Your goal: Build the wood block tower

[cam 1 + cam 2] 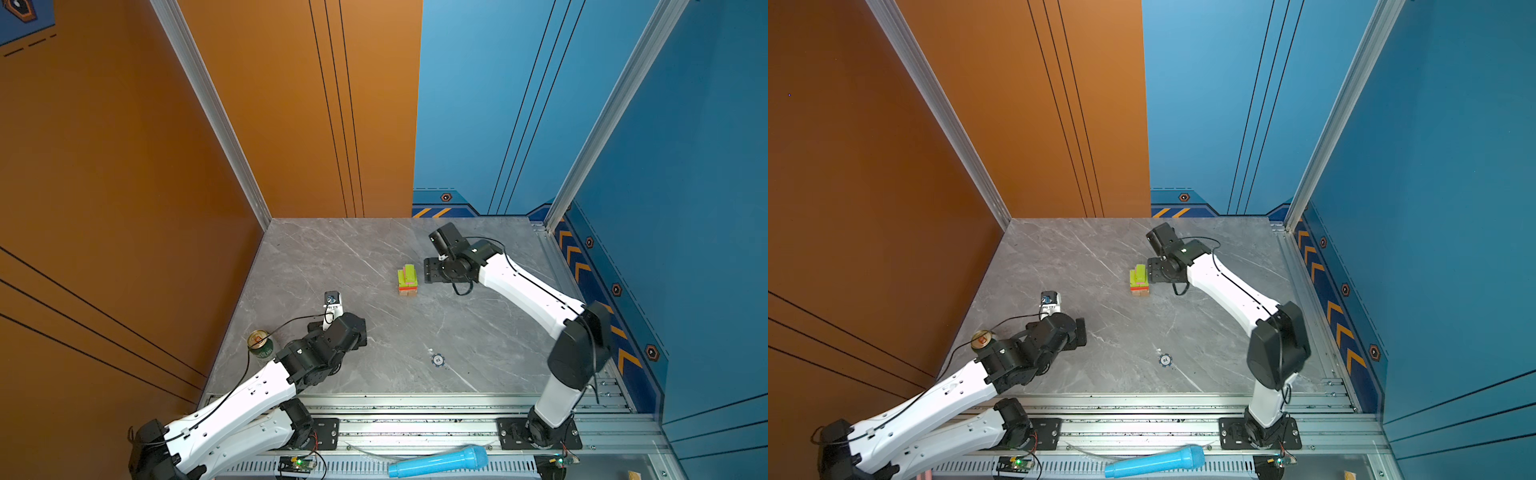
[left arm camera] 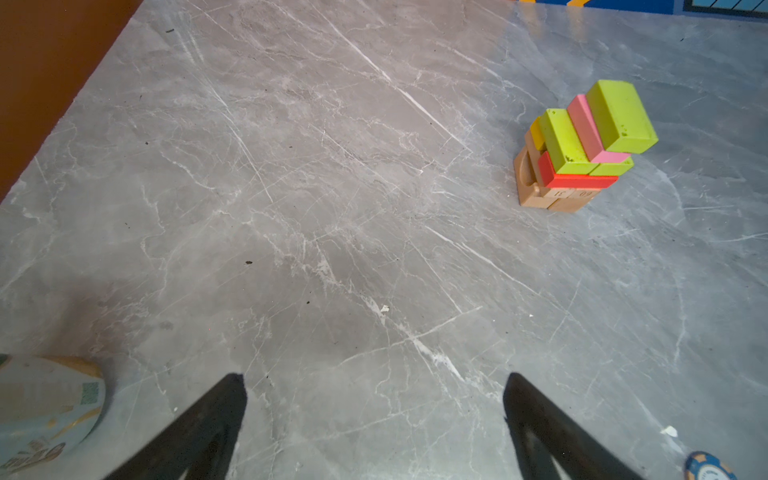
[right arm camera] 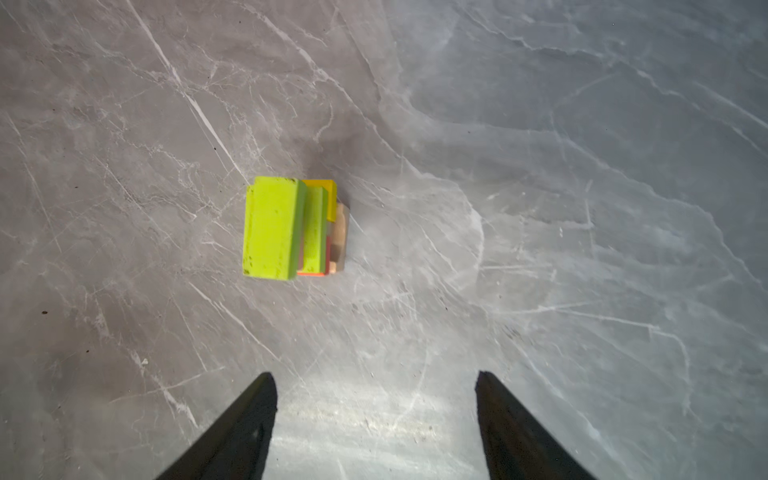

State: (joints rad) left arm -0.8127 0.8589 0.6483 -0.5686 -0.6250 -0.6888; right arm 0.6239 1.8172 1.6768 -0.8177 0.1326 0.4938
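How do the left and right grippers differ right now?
The left gripper hangs by the drink can, far from the tower; the right gripper is close beside the tower. The left gripper angles forward across the table; the right gripper looks nearly straight down. Both have jaws apart and hold nothing.

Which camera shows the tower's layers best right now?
The left wrist view: the tower stands side-on there, tan base, red, lime green and pink layers all distinct. The right wrist view looks down on its green top; both top views show it small.
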